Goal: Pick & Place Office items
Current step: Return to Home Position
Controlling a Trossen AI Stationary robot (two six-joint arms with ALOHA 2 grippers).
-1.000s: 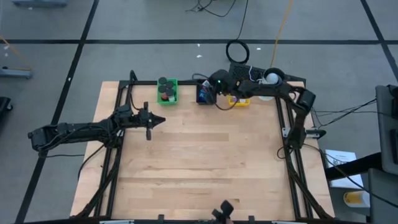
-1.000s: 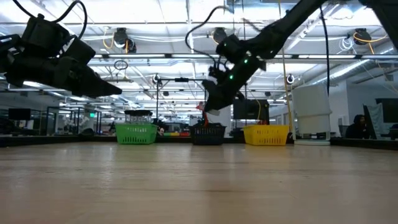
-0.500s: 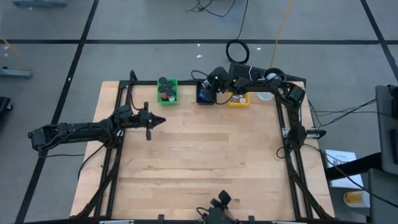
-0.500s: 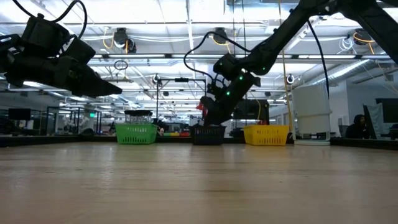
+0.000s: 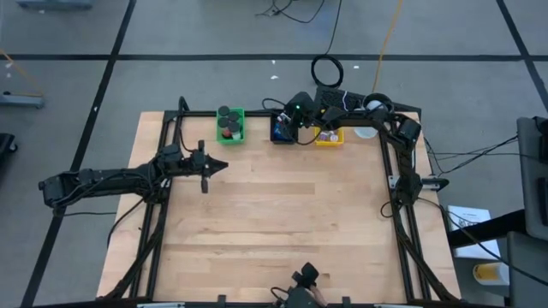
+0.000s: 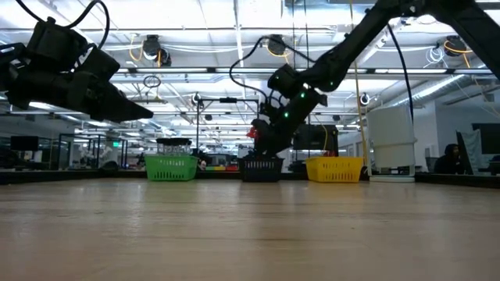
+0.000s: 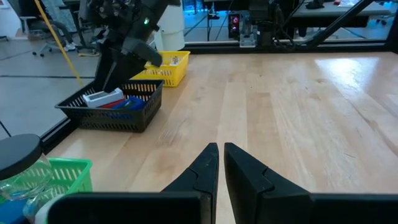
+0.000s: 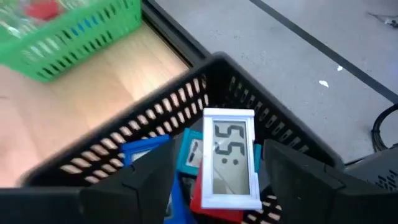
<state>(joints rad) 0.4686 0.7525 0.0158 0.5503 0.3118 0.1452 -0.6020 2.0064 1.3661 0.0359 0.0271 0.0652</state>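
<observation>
The left hand (image 7: 220,147), fingers pressed together and holding nothing, hovers over the bench's (image 5: 274,231) left side, with bare wood ahead of it. At the far edge, the right hand (image 8: 217,177) hangs spread over the black basket (image 8: 180,99), its fingers either side of the white timer (image 8: 227,155) inside.

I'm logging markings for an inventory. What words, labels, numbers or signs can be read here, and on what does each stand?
"55": digits on the screen of the white digital timer, lying in the black basket under the open right gripper; the marks after them are unclear.
Nothing else is readable: the green basket and yellow basket show no legible text.
The left gripper waits over the left side of the table.
</observation>
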